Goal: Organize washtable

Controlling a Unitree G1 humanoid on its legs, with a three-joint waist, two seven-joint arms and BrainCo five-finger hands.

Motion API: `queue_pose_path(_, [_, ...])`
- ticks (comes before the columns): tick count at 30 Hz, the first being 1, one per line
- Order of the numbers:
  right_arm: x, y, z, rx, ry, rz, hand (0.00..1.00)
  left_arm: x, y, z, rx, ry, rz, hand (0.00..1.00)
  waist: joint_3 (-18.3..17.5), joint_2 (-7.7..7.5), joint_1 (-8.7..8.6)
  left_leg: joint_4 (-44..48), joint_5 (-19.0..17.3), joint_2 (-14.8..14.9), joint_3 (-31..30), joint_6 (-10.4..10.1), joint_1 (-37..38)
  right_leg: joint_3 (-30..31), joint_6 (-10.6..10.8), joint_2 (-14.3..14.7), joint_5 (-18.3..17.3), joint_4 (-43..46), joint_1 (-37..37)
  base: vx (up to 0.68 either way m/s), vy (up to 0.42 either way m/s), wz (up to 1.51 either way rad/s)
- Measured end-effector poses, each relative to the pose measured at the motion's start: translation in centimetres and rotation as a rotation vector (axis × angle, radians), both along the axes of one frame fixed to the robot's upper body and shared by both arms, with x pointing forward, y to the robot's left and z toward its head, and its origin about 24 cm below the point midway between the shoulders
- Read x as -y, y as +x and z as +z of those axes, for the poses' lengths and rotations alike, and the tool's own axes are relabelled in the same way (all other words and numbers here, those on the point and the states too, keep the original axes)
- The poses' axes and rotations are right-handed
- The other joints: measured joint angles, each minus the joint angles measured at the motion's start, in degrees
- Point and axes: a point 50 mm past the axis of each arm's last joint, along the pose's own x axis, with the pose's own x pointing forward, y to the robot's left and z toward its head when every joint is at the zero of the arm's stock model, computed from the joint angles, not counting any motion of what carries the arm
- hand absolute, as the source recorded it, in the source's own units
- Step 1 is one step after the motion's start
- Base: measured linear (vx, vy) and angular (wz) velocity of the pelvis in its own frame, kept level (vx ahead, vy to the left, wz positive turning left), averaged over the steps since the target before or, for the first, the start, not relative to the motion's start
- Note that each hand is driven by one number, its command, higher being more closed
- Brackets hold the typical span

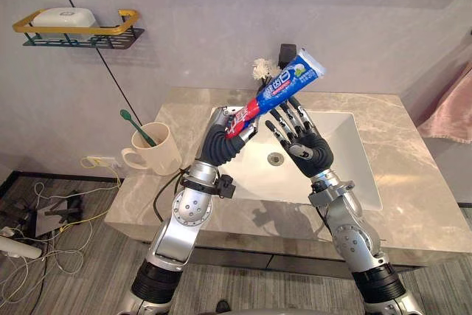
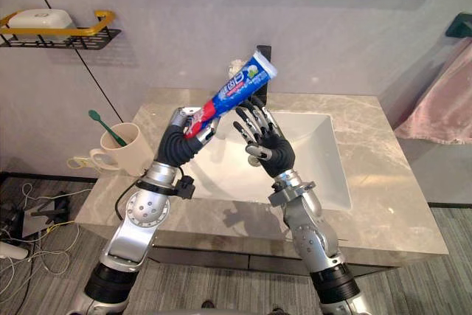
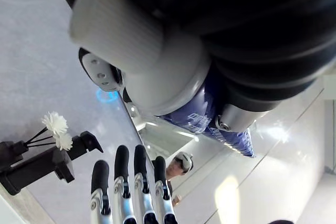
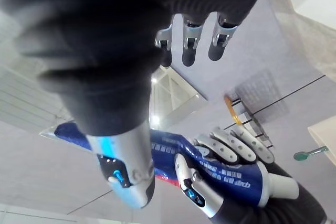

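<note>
While my left hand (image 1: 237, 125) curls round the toothpaste tube (image 1: 284, 86), hiding part of its red lower end, tube slanting up above the sink (image 1: 346, 160), white lettering along its blue side, my right hand (image 1: 301, 136) just beside it, fingers straight and spread, holding nothing.

The left hand (image 1: 247, 132), right hand (image 1: 302, 138) and a slanted toothpaste tube (image 1: 284, 87) crowd the air over the sink basin (image 1: 346, 154). The counter (image 1: 414, 182) right of it lies open. A mug (image 1: 157, 150) with a toothbrush (image 1: 136, 125) stands on the left, with the faucet (image 1: 286, 53) and flowers (image 1: 262, 69) behind.
</note>
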Motion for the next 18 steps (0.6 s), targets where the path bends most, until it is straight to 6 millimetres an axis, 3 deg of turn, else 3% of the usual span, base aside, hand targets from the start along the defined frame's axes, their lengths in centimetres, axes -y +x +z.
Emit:
queue_pose_path(8, [-1.3,0.4,1.6,0.035,0.09,0.012,0.0,0.8,-0.7,-3.0,-0.135,-0.002,-0.024,1.0,-0.3,-0.48,0.41,-0.2,0.0,0.0,0.0,0.0,0.0,0.1,0.1,0.0,0.1,-0.3,0.0,0.0,-0.001,0.0])
queue_pose_path(9, [-1.4,0.4,1.6,0.033,0.093,0.011,1.0,0.8,-0.7,-3.1,-0.14,-0.006,-0.026,1.0,-0.3,-0.48,0.51,-0.2,0.0,0.0,0.0,0.0,0.0,0.1,0.1,0.0,0.2,-0.4,0.0,0.0,0.0,0.0])
queue_pose_path(18, [-1.6,0.7,2.2,0.026,0.115,-0.001,1.0,1.7,-1.5,-4.7,-0.209,-0.025,-0.058,1.0,-0.3,-0.5,1.38,-1.1,0.3,-0.1,0.1,0.0,0.0,0.0,0.2,0.0,0.4,-1.0,0.0,0.0,0.0,0.0])
